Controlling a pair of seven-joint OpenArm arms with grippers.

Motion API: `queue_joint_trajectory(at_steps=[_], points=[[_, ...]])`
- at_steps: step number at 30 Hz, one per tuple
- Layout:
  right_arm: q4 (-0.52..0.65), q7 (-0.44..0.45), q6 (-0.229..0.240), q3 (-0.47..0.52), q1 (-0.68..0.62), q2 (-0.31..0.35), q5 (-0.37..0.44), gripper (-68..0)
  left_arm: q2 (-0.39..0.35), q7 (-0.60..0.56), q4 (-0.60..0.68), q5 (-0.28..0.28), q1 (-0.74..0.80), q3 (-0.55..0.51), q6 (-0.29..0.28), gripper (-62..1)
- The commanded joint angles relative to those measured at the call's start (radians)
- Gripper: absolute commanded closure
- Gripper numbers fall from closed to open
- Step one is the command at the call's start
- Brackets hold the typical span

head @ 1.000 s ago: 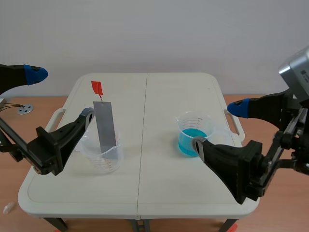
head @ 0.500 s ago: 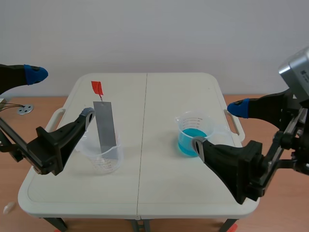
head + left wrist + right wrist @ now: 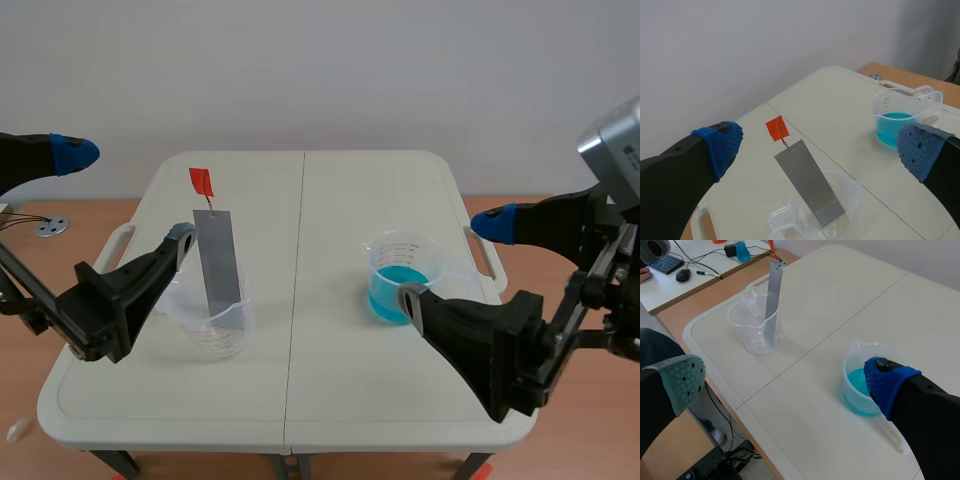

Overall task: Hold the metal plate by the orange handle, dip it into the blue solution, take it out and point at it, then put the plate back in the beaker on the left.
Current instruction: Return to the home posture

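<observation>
Nothing has shifted since a second ago. Metal plate [image 3: 218, 262] leans in the left beaker [image 3: 215, 325] at the counter's [image 3: 330, 200] nine o'clock, its orange handle [image 3: 201, 182] ungripped at the twelve o'clock end. Blue solution [image 3: 398, 280] waits at three o'clock. Every step seems left to do. Left tool [image 3: 130, 195] hangs spread wide beside the plate, and the right tool [image 3: 450, 260], also spread, hangs near the solution.

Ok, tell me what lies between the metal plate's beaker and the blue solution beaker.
Only bare tabletop and its centre seam, between left beaker and blue-solution beaker; see the scene view.
</observation>
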Motion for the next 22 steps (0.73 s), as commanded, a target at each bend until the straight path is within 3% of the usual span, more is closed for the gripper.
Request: queue_joint_trajectory(at_steps=[1, 22], points=[[0.01, 0.015, 0.0, 0.007, 0.012, 0.013, 0.011, -66.3, 0.008, -0.01, 0.021, -0.01, 0.002, -0.005, 0.005, -62.3], [0.01, 0.007, 0.0, 0.007, 0.018, 0.013, 0.011, -66.3, 0.008, -0.01, 0.021, -0.01, 0.002, -0.005, 0.005, -62.3]])
